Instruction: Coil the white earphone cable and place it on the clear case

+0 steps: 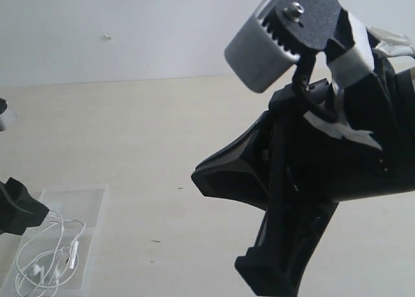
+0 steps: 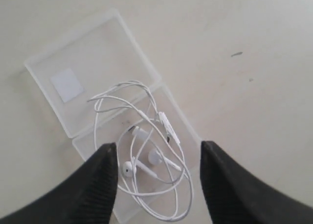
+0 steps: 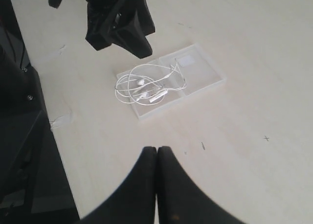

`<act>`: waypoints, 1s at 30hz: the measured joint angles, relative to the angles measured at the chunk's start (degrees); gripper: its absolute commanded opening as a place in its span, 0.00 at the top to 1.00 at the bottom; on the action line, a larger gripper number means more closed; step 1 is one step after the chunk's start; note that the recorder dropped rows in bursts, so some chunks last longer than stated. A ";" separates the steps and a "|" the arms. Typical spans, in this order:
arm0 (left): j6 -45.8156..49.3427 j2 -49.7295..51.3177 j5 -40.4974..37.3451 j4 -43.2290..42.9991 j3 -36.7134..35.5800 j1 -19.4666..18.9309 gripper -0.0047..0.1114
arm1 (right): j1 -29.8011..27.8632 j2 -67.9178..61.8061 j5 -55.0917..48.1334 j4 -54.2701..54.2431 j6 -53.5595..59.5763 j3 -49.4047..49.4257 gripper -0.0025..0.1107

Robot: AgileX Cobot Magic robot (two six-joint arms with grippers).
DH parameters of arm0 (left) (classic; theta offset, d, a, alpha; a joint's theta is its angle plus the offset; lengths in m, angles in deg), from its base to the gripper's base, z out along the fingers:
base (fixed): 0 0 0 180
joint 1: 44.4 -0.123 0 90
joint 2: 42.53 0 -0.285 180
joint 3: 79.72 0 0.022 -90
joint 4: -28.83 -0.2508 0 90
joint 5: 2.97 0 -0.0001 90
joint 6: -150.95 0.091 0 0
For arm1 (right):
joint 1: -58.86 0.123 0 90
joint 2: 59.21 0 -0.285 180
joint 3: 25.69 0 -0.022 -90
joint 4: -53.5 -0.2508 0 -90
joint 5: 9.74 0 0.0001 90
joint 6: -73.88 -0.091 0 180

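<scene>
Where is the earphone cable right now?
In the exterior view's lower left, the cable lies loosely coiled on the clear case, under the open left gripper.

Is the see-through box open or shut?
Open: the clear case lies flat, both halves side by side, with the white earphone cable on top.

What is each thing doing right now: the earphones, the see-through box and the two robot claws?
clear case: opened out flat on the table.
white earphone cable: loosely coiled, lying on the clear case, not held.
left gripper: open, above the white earphone cable, holding nothing.
right gripper: shut, empty, away from the clear case.
</scene>
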 measured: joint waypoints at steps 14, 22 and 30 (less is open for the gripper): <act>-0.51 -22.74 -6.35 12.45 12.29 0.00 0.52 | 0.00 3.75 6.67 2.62 -3.86 4.89 0.98; 0.04 -36.42 -7.59 18.60 12.55 0.00 0.89 | 0.00 10.88 11.72 5.05 -8.63 12.95 0.98; 2.42 -43.14 -7.81 29.36 9.11 0.00 0.96 | 0.00 11.96 9.91 4.85 -14.14 14.04 0.98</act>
